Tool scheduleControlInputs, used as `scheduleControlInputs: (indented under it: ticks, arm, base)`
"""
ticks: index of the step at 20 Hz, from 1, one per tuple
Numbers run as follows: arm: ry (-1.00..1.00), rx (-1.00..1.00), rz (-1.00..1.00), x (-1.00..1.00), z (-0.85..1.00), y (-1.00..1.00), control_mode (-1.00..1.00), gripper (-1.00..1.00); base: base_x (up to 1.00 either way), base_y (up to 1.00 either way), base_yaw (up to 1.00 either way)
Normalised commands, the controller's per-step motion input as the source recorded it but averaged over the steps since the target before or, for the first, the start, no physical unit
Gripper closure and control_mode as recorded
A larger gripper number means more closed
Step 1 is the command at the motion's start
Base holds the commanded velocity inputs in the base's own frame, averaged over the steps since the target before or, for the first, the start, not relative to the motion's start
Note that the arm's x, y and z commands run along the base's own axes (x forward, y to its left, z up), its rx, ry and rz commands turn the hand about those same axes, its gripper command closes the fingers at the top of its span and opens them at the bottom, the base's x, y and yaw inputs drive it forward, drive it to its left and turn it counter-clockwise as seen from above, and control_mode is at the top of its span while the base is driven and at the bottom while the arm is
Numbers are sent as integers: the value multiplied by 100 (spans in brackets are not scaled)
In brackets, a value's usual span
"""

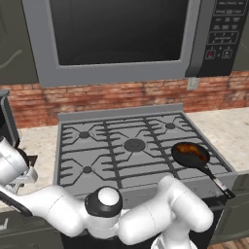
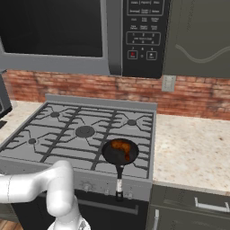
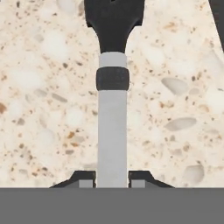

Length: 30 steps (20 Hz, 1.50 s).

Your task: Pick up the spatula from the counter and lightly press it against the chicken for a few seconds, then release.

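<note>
A big microwave (image 1: 121,34) hangs over the stove (image 1: 121,146). On the front right burner stands a dark pan (image 1: 190,154) with the browned chicken (image 1: 192,150) inside. The spatula (image 3: 112,131) lies on the speckled counter (image 3: 43,109), its grey handle toward the camera. The gripper (image 3: 112,181) is closed on this handle, one fingertip tight against each side.

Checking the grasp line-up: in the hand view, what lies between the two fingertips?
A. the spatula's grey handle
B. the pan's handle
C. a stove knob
A: the spatula lies on the speckled counter, its grey handle running between the tips of the gripper.
</note>
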Motion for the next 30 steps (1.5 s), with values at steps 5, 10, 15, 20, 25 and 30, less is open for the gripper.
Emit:
scheduleControlInputs:
  ticks: [5,10,15,20,25,30]
  arm:
    - [-16,-2,0,-4,21,-66,-100,100]
    - [-11,0,0,-17,34,-73,-100,100]
    - [-1,3,-5,-17,42,-68,-100,100]
    - [0,7,-10,-8,47,-77,-100,100]
    - [1,5,-13,-6,29,-63,-100,100]
    - [1,2,-20,0,2,-54,-100,100]
  base:
    - [0,0,0]
    - [0,0,0]
    - [0,0,0]
    - [0,0,0]
    - [0,0,0]
    - [0,0,0]
